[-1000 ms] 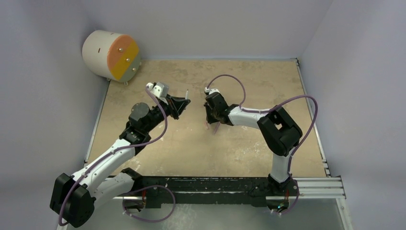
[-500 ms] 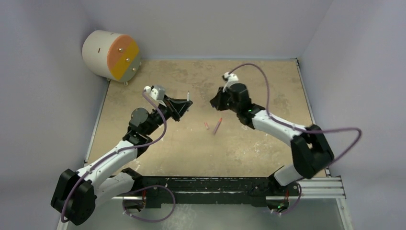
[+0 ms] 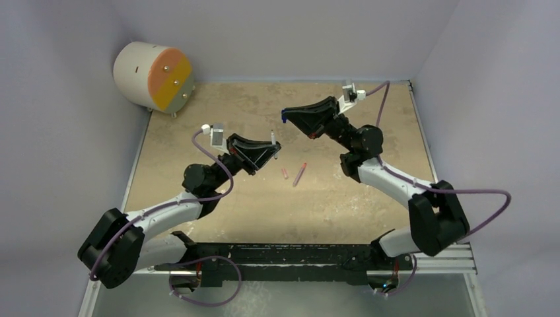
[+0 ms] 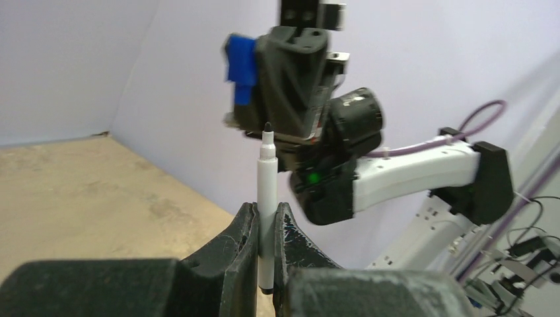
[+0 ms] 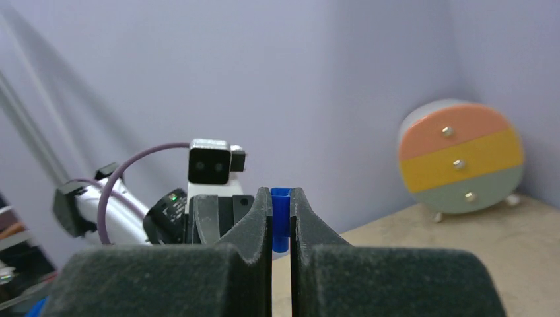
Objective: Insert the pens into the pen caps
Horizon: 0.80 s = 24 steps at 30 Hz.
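My left gripper (image 3: 271,149) (image 4: 265,218) is shut on the white pen (image 4: 267,191) (image 3: 272,140), held upright with its dark tip up. My right gripper (image 3: 286,116) (image 5: 281,206) is shut on the dark blue cap (image 5: 280,221) (image 3: 282,115), raised above the table and facing the left gripper a short way off. In the left wrist view the blue cap (image 4: 239,69) sits above and left of the pen's tip. An orange-red pen (image 3: 300,174) and a short pinkish-red cap (image 3: 284,174) lie on the table between the arms.
A round drum-shaped drawer unit (image 3: 153,76) with orange, yellow and grey-green bands stands at the back left corner. The tan table (image 3: 370,198) is walled by lilac panels. A metal rail (image 3: 436,254) runs along the near edge.
My right arm has swung up and to the back right with the blue cap, uncovering the orange-red pen and the pinkish-red cap. My left gripper has moved right with the white pen.
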Tool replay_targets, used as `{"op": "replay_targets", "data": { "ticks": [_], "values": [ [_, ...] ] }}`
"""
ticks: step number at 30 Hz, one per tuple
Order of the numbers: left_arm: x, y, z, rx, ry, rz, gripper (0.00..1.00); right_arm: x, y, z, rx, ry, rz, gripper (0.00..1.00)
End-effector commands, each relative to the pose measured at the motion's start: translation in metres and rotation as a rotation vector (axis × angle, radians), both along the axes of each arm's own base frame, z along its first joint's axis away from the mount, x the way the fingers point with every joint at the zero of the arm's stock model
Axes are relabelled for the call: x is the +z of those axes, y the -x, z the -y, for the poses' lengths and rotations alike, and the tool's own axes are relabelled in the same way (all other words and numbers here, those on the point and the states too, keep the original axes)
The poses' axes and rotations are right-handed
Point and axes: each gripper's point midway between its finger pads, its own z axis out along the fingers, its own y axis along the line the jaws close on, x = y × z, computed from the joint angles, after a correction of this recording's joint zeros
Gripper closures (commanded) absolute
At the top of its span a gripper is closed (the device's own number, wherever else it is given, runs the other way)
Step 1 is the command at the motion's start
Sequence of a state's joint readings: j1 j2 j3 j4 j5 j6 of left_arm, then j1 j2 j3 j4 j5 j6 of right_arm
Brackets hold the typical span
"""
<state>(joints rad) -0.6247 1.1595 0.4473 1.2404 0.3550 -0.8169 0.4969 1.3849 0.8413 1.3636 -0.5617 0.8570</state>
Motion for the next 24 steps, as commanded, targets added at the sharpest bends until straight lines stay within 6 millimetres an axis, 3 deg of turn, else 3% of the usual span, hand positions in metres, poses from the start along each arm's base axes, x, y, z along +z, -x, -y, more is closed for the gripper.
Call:
{"op": "replay_targets", "data": {
  "ticks": [1,13,24],
  "values": [
    [0.038,0.027,0.007,-0.083,0.096,0.116,1.0,0.03,0.06,0.012,0.236,-0.143,0.173,1.0],
    [0.036,0.021,0.017,-0.079,0.068,0.115,1.0,0.037,0.072,0.015,0.234,-0.12,0.221,1.0],
    [0.026,0.014,0.026,-0.082,0.008,0.094,1.0,0.041,0.069,0.013,0.262,-0.147,0.216,1.0]
  ]
}}
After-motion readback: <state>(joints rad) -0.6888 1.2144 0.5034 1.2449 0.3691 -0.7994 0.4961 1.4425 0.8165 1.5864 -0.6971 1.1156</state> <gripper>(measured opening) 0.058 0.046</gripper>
